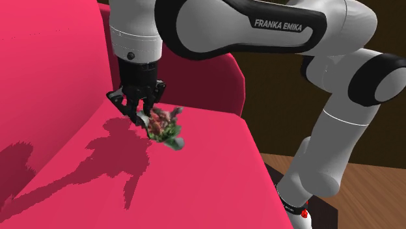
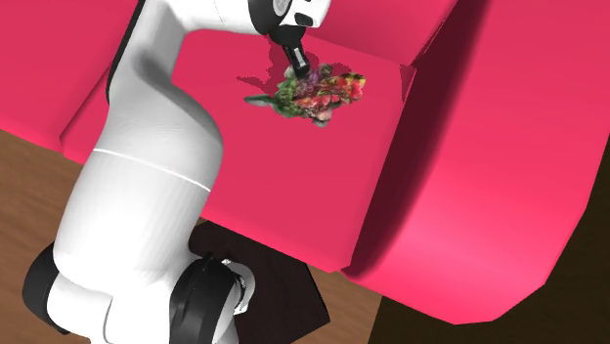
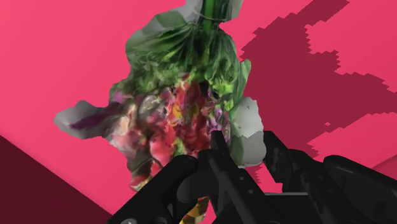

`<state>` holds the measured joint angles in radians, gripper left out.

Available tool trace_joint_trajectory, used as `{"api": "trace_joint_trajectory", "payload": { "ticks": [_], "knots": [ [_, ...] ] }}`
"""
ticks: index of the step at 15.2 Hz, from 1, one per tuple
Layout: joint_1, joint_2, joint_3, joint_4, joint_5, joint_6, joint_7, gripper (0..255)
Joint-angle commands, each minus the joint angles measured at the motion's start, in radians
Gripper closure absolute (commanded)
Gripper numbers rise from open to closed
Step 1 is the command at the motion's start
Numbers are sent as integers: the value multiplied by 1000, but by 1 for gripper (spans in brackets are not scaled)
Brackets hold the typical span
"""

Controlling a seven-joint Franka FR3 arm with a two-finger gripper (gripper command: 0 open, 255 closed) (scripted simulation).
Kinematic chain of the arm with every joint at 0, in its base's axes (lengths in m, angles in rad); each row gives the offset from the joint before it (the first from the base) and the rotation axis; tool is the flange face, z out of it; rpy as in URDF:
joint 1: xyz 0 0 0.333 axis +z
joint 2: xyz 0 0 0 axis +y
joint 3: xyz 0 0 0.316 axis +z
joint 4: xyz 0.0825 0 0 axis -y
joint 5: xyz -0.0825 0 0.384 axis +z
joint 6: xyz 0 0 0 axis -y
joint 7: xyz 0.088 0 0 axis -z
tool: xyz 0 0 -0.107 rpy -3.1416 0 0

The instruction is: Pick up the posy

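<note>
1. The posy [image 1: 166, 127] is held in the jaws just above the pink sofa seat [image 1: 215, 169], near where the seat meets the backrest [image 1: 45, 78]. The jaws are low at its bloom end, and the green stems [image 3: 210, 13] point away from them.
2. I cannot tell how firmly the jaws are clamped on the posy. In the wrist view they look close together against the blooms, but no clearly firm grip shows. A lift continued on an unsure hold would likely leave the bunch behind.
3. If the hold is only on petals or on the pale wrapper [image 3: 248, 130], the soft stuff may tear or slide out. The cause would be a grip at the loose edge and not on the bound stems.
4. The bunch looks top-heavy and uneven. Held at 1 end, it could swing or droop as it rises and work itself free.
5. The seat is a soft cushion. Pressing lower for a better bite could sink the jaws into the fabric and push the posy aside.
6. The backrest stands near the arm [image 1: 273, 26]. A raise that leans that way risks a brush against it, so a straight upward path seems safest.
</note>
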<state>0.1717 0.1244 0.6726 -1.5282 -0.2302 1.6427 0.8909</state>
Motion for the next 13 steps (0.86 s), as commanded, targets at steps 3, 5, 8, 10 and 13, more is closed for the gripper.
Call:
{"api": "trace_joint_trajectory", "payload": {
  "ticks": [3, 5, 8, 10, 13],
  "knots": [
    [8, 13, 3, 70, -8, -60, -4, 255],
    [14, 24, 5, 109, -15, -91, -4, 255],
    [26, 43, 8, 172, -29, -139, -4, 255],
    [36, 58, 10, 218, -39, -173, -3, 255],
    [43, 68, 11, 245, -46, -193, -3, 255]
  ]
}}
